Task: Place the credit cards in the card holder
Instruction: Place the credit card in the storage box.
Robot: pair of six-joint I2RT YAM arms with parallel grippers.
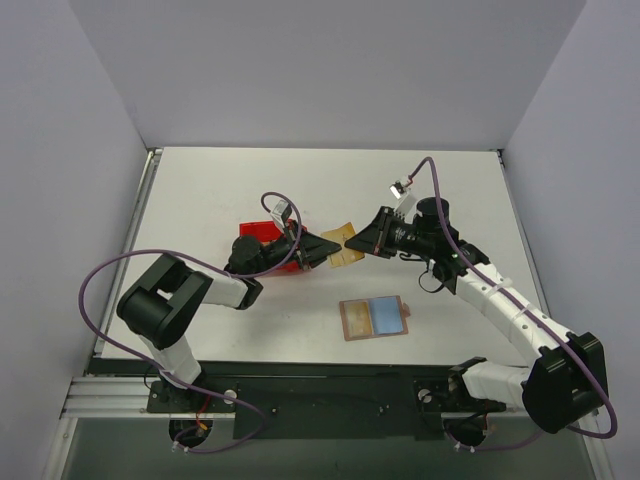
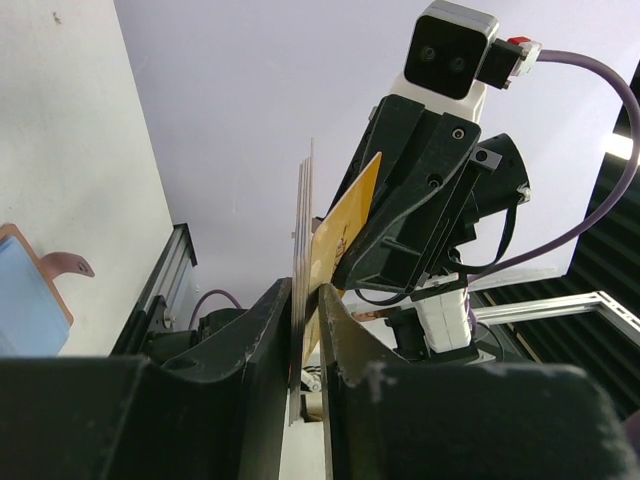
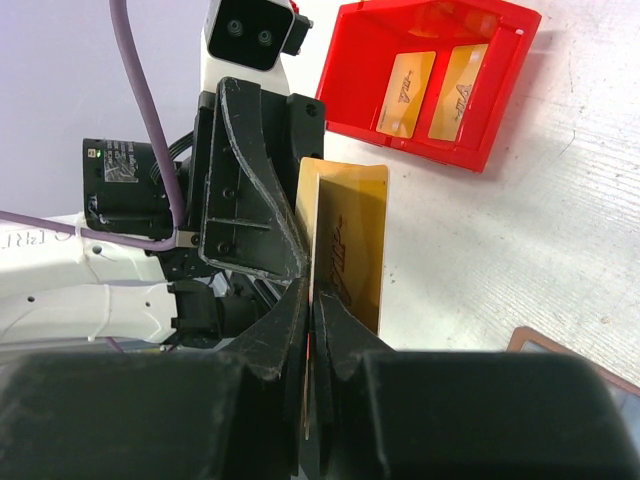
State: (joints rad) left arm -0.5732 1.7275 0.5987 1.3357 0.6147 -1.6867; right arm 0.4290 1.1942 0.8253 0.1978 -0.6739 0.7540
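Both grippers meet over the table's middle on a small stack of gold-yellow credit cards (image 1: 346, 256). My left gripper (image 1: 328, 245) is shut on the stack, seen edge-on between its jaws in the left wrist view (image 2: 303, 230). My right gripper (image 1: 352, 243) is shut on one gold card (image 3: 350, 240), which fans away from the stack (image 2: 345, 225). The card holder (image 1: 375, 318) lies open and flat on the table in front of them, brown-rimmed, tan and light blue inside. It also shows in the left wrist view (image 2: 25, 290) and the right wrist view (image 3: 575, 358).
A red plastic bin (image 1: 262, 232) stands behind the left gripper; in the right wrist view its wall (image 3: 400, 132) shows, with two more gold cards (image 3: 405, 80) inside. Grey walls enclose the white table on three sides.
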